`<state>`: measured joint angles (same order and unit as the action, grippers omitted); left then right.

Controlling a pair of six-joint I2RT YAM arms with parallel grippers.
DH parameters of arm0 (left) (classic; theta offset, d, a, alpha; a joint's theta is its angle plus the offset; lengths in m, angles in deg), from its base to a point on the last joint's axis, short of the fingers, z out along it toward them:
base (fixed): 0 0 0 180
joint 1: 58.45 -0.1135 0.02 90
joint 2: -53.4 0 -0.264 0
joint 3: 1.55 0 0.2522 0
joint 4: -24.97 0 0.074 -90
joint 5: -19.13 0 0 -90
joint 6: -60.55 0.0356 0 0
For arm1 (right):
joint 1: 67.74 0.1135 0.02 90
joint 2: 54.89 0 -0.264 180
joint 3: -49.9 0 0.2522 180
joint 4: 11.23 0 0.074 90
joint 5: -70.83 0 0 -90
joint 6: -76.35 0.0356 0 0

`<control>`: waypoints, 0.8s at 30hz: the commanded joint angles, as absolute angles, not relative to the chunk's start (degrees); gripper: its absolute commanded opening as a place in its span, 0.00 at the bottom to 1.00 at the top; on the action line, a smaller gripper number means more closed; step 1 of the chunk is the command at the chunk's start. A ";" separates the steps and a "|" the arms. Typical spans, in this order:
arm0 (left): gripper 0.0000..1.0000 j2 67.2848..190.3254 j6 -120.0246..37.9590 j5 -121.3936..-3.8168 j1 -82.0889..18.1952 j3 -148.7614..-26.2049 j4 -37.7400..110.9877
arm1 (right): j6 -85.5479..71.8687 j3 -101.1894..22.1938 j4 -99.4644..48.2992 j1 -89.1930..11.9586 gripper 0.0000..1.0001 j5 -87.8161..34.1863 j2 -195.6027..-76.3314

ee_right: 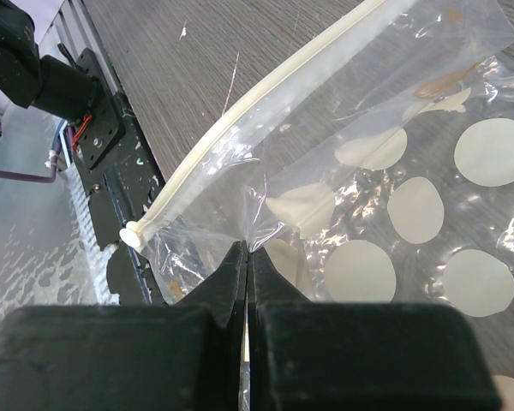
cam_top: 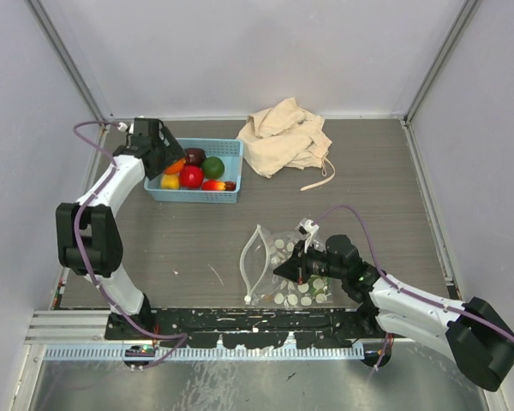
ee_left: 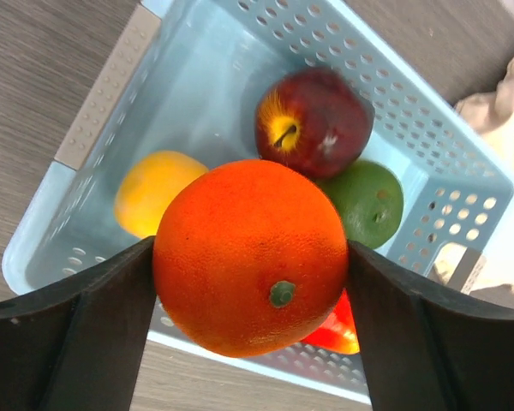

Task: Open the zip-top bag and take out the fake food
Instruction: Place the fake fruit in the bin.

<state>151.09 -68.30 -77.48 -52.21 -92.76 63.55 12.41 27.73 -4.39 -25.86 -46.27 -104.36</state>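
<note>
My left gripper [cam_top: 166,155] hovers over the light blue basket [cam_top: 232,147] at the back left, its jaws opening around an orange fake fruit [ee_left: 250,257]. More fake food lies in the basket below: a maroon apple [ee_left: 313,122], a green fruit [ee_left: 367,201], a yellow one [ee_left: 154,190] and a red piece [ee_left: 341,330]. The zip-top bag [cam_top: 278,257] lies near the front edge, its mouth gaping to the left. My right gripper [ee_right: 247,250] is shut on a pinch of its clear dotted film just below the white zip strip [ee_right: 265,86].
A beige cloth drawstring bag [cam_top: 284,137] lies crumpled at the back, right of the basket. The arms' black mounting rail [cam_top: 257,321] runs along the near edge, close to the bag's slider end [ee_right: 130,235].
</note>
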 commanded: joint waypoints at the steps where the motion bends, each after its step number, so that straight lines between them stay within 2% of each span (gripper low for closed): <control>1: 0.97 152.82 -70.46 -78.14 -54.05 -98.65 65.35 | 12.02 27.61 -0.64 -25.75 0.01 -46.17 -104.53; 8: 0.98 153.08 -71.75 -75.77 -55.45 -101.45 66.59 | 12.10 27.92 -0.64 -25.78 0.01 -46.05 -104.21; 12: 0.98 148.02 -70.71 -72.70 -55.99 -97.40 63.70 | 12.10 27.88 -0.66 -25.77 0.01 -46.06 -104.13; 15: 0.98 141.37 -70.63 -62.99 -57.47 -88.68 53.61 | 12.05 27.87 -0.64 -25.76 0.01 -46.23 -104.09; 20: 0.98 129.26 -76.52 -41.06 -59.24 -66.99 26.50 | 11.92 28.00 -0.70 -25.76 0.01 -46.50 -103.24; 24: 0.98 123.72 -83.00 -26.38 -58.25 -57.35 13.08 | 11.83 28.16 -1.22 -25.76 0.01 -46.51 -101.91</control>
<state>127.70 -76.48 -46.03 -59.31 -63.19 34.61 12.41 27.93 -3.95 -25.86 -46.27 -103.90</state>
